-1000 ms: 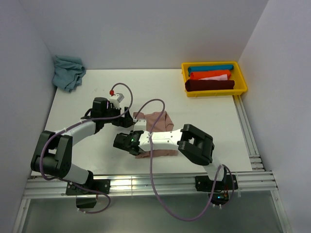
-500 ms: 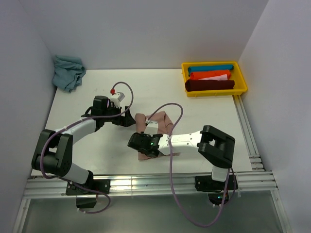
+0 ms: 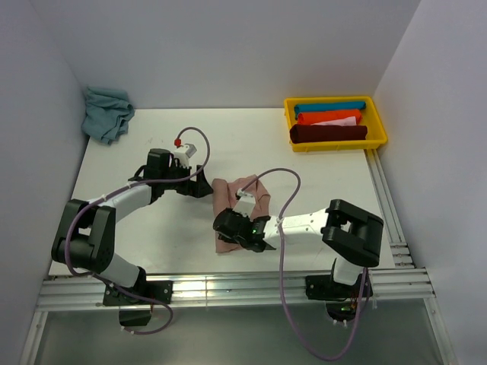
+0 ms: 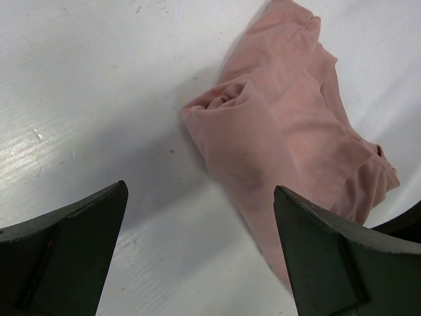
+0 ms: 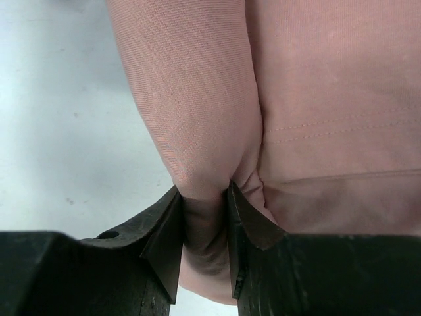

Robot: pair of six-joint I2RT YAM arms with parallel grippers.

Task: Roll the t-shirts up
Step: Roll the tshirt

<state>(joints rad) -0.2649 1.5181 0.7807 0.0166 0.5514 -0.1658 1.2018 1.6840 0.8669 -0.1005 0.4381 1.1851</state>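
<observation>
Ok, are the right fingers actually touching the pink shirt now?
Touching. The right wrist view shows the right fingers pinched on a fold of the pink shirt, with cloth squeezed between them and no gap.

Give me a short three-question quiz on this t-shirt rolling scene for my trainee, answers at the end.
1. True or false: the right arm's fingers pinch a fold of the dusty pink cloth t-shirt.
2. Where is the crumpled teal cloth? A in the yellow tray; B at the white table's far left corner; C under the pink t-shirt.
3. Fill in: the left arm's fingers stand ____, holding nothing.
Key: 1 true; 2 B; 3 open.
</observation>
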